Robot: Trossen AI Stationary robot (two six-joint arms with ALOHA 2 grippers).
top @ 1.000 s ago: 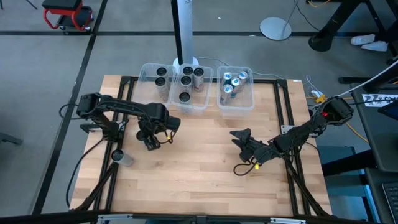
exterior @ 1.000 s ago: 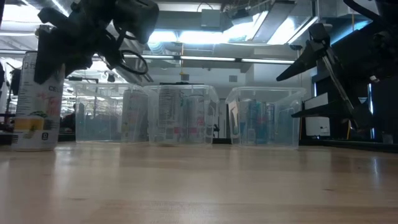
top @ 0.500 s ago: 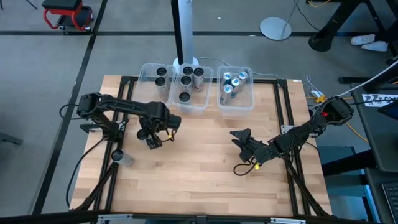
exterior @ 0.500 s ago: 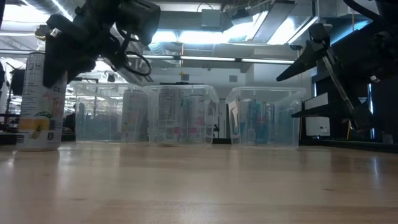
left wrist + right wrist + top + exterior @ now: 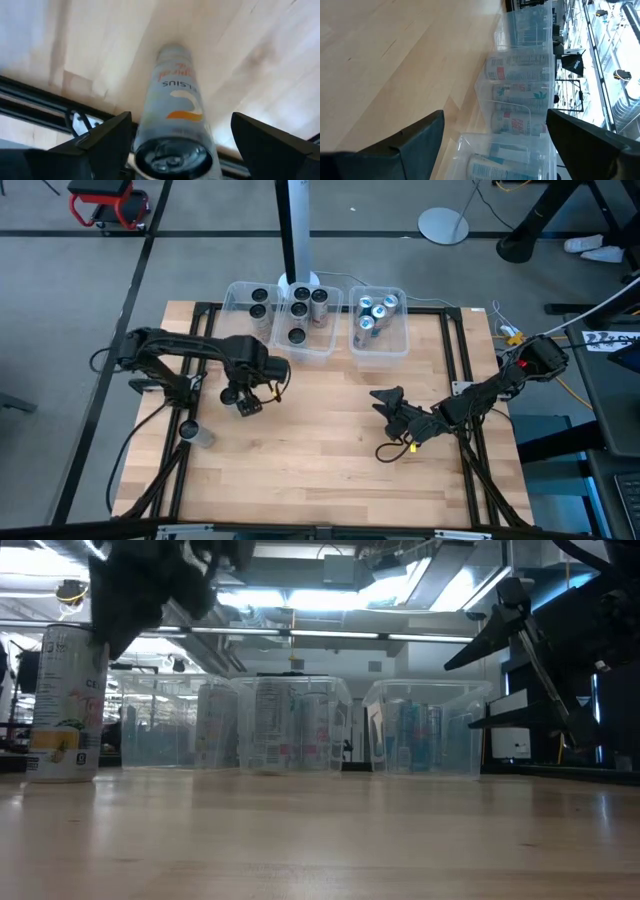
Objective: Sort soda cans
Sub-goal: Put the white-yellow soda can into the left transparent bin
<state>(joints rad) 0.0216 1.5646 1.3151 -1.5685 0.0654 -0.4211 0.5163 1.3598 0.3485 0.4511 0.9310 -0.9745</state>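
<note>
One can [image 5: 66,703] stands upright near the table's [image 5: 320,470] left edge, apart from the bins | left gripper [image 5: 243,401] hangs above the table, jaws spread, holding nothing | other cans [image 5: 298,310] sit in three clear bins [image 5: 380,345] at the far edge | right gripper [image 5: 387,402] waits mid-table, jaws spread, empty

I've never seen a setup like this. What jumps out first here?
Three clear bins stand in a row along the table's far edge, packed with soda cans. One lone can stands near the table's left edge, away from the bins. The left gripper hangs open above the boards beside it.
</note>
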